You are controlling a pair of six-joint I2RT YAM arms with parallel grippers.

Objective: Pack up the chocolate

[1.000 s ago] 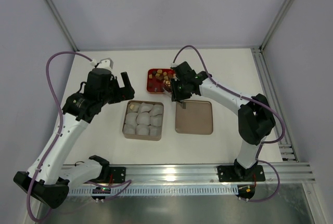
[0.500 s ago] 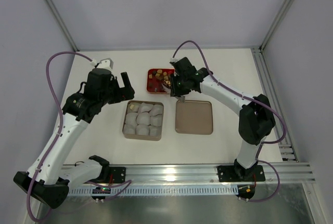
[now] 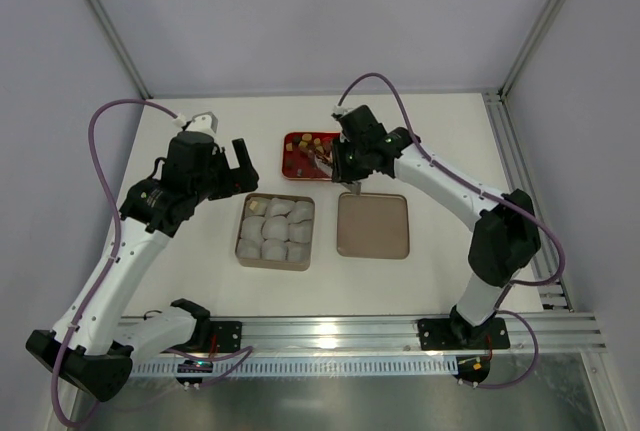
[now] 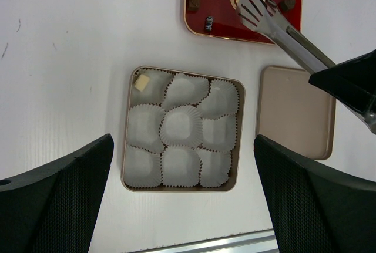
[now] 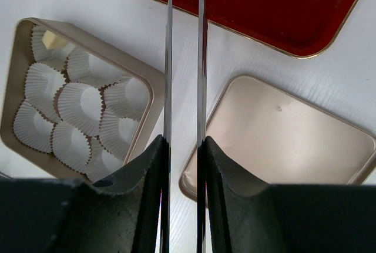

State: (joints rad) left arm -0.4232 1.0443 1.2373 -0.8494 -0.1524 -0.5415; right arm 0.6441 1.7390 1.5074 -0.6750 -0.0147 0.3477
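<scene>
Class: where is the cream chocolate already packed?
Left wrist view: the cream chocolate sits in the tin's far-left corner cup, toward the red tray.

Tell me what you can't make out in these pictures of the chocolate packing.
- Right wrist view: the tips of the tongs run off the top edge, so whether they grip anything is unclear.
- Left wrist view: the red tray is cut by the top edge; its far end is unseen.
- Top view: the right gripper covers part of the tray, and the chocolates are too small to count.
</scene>
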